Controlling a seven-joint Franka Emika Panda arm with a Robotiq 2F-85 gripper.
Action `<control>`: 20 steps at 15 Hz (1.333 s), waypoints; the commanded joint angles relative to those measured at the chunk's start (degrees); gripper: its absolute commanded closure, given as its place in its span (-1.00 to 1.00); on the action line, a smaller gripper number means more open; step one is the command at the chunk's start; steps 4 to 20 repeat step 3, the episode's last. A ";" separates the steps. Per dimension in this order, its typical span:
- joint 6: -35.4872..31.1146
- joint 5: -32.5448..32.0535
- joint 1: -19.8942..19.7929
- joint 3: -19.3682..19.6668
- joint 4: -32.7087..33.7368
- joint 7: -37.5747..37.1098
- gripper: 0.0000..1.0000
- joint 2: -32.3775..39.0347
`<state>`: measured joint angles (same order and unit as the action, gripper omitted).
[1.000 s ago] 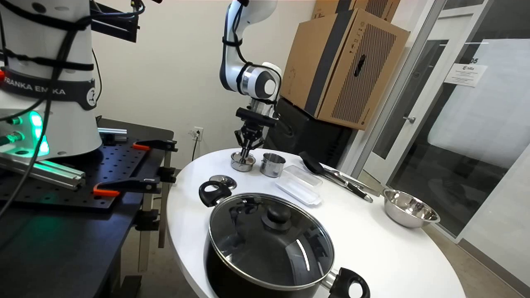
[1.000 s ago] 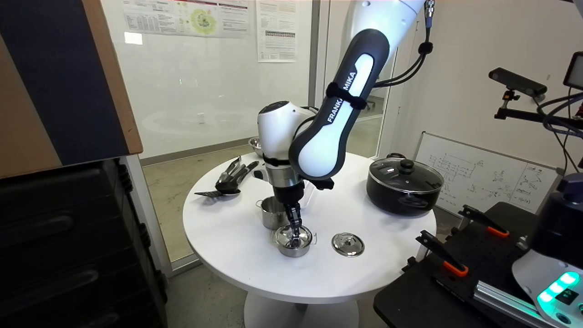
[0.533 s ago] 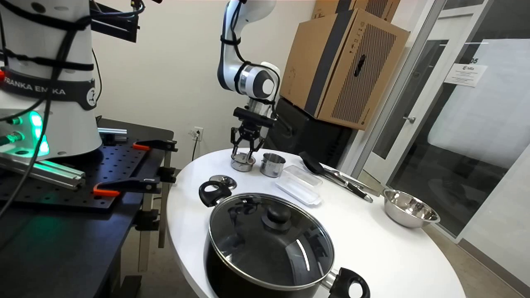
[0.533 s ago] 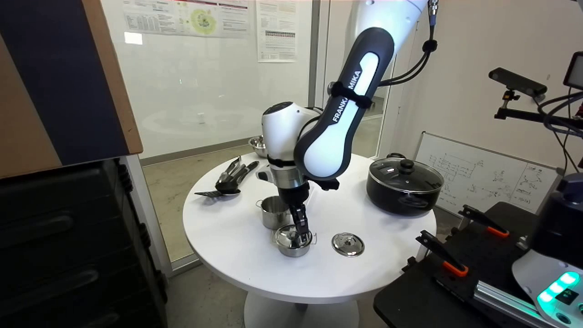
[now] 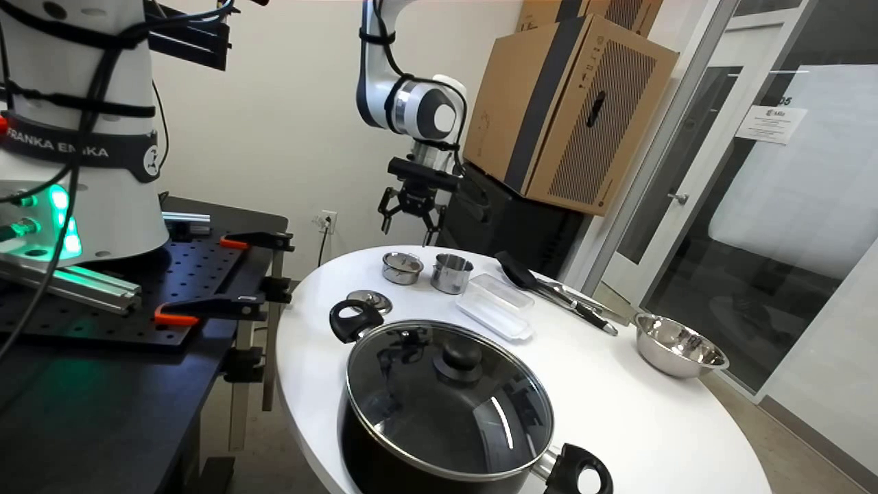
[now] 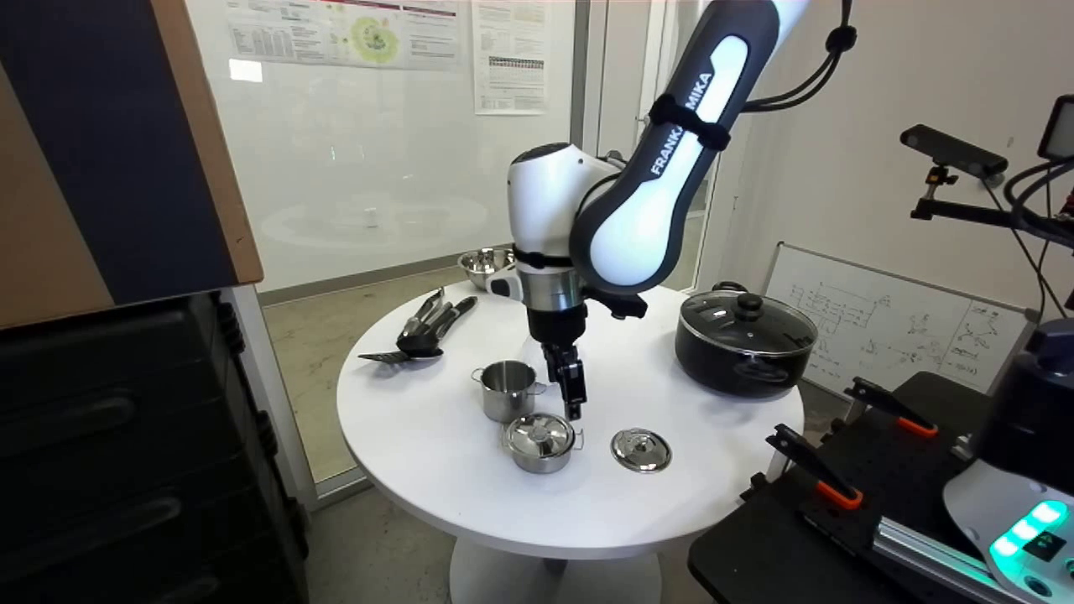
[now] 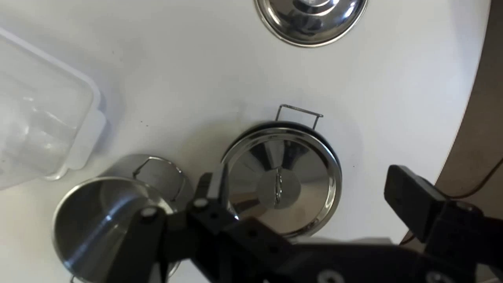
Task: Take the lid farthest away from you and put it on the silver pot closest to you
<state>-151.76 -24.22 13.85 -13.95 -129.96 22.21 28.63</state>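
arm base [image 5: 44, 144]: "FRANKA EMIKA", partly covered | arm link [image 6: 663, 189]: "FRANKA", then "MIKA" past black strap [image 6: 690, 123] | paper sign [image 5: 772, 125]: "Mila", rest too small | carton [image 5: 562, 110], posters [image 6: 510, 54], whiteboard [image 6: 894, 315]: marked, not legible from here

End effector [image 5: 407, 236] downward, fingers [image 7: 412, 200] wide apart, beneath a bent arm [image 6: 642, 222]

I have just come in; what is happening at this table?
A robot arm is at work over the table. Its gripper is open and holds nothing. One lid rests on the shorter silver pot, so that placing looks finished. The taller pot beside it has no lid on, and another lid lies on the table.
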 commanded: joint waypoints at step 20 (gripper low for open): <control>-1.17 1.29 -0.57 -0.17 -2.51 0.34 -1.00 -3.69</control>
